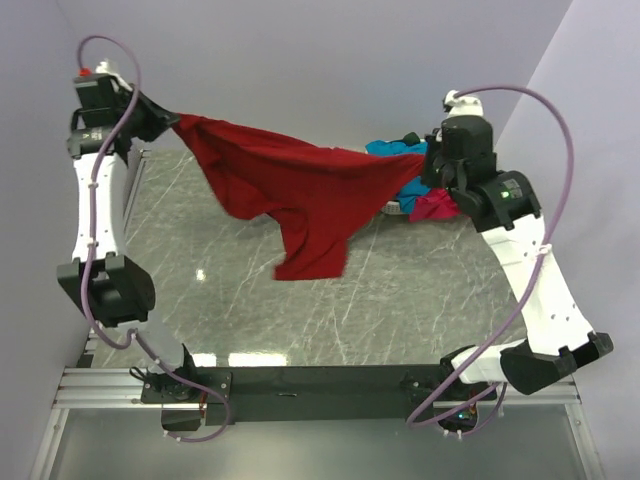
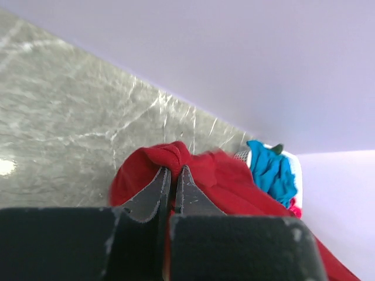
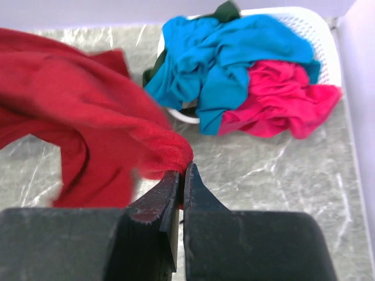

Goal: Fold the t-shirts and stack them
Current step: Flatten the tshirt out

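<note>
Grey veined marble tabletop (image 1: 400,290) fills the middle of the top view, with pale lilac walls (image 1: 300,50) closing it in. Above it the dark red t-shirt (image 1: 290,190) hangs stretched between the two arms. The left gripper (image 2: 174,171), at upper left, and the right gripper (image 3: 183,171), at right centre, each pinch a bunch of its edge with jaws pressed together, probably to spread it out for folding. The teal-blue t-shirt (image 3: 234,52) and hot pink t-shirt (image 3: 275,99) lie crumpled in the white basket (image 3: 319,26) at upper right, the pink one spilling over its rim.
</note>
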Controlling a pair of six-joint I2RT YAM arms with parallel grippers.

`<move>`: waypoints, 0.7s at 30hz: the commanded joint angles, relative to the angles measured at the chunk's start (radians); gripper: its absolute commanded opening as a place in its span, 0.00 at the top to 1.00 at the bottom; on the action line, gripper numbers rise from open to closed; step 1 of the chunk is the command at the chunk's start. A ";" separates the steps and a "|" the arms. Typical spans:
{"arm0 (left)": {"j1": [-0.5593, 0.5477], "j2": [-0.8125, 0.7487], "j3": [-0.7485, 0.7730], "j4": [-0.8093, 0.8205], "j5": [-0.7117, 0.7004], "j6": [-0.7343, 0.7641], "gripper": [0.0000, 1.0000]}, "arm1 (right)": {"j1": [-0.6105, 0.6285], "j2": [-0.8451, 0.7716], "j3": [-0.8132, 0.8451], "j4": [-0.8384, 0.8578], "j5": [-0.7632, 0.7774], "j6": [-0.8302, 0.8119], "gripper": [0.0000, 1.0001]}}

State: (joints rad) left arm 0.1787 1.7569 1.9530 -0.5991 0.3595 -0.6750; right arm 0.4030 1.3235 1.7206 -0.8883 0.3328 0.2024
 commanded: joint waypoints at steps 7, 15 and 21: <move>0.056 -0.232 -0.106 0.038 0.007 0.020 1.00 | 0.000 -0.145 -0.062 -0.173 -0.017 0.021 1.00; 0.057 -0.375 -0.409 -0.025 -0.089 0.077 1.00 | 0.262 -0.277 -0.479 -0.175 -0.192 0.340 1.00; 0.056 -0.464 -0.586 -0.085 -0.185 0.133 1.00 | 0.384 -0.210 -0.578 -0.164 -0.212 0.437 0.48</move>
State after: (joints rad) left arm 0.2325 1.3563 1.3960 -0.6670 0.2420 -0.5938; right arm 0.7853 1.1168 1.1255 -1.0729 0.1139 0.5674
